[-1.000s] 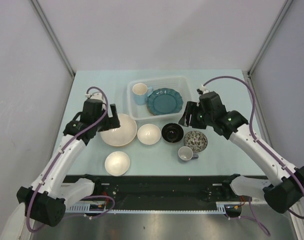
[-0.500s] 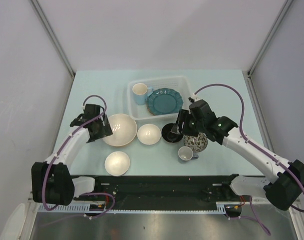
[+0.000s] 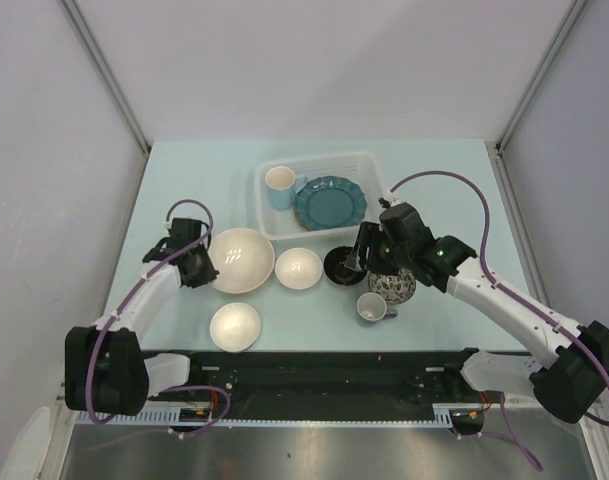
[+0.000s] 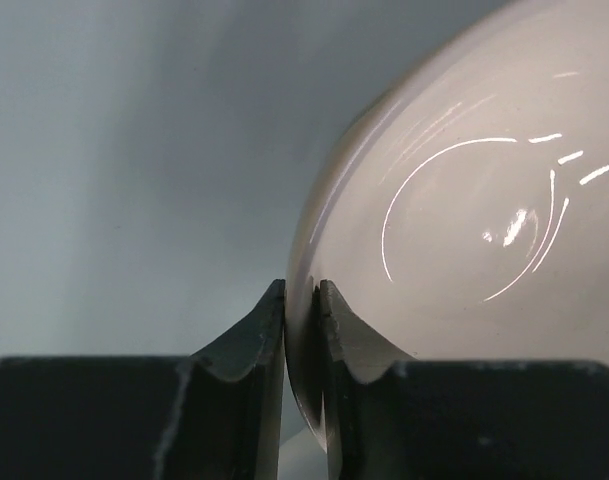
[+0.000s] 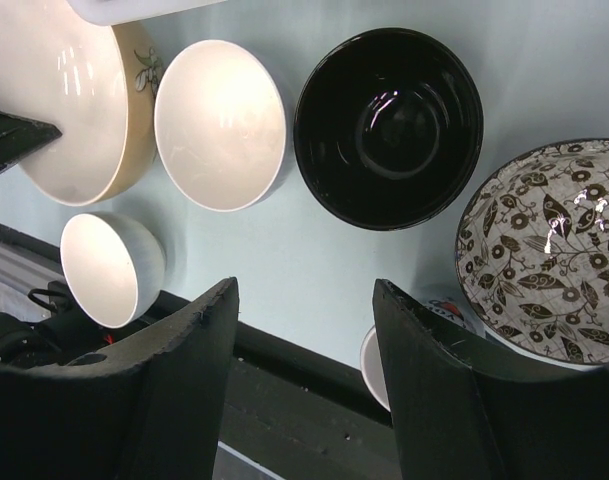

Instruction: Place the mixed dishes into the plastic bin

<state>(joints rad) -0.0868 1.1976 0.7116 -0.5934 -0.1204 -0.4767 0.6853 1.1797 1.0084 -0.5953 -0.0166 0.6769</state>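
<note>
At left gripper (image 4: 301, 292): large glossy cream bowl (image 4: 464, 230).

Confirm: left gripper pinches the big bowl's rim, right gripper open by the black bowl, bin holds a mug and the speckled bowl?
No: the bin holds a mug and the teal plate; the speckled bowl sits outside it, per the top view. Rest holds: left gripper on the rim of the big bowl, right gripper open by the black bowl.
</note>
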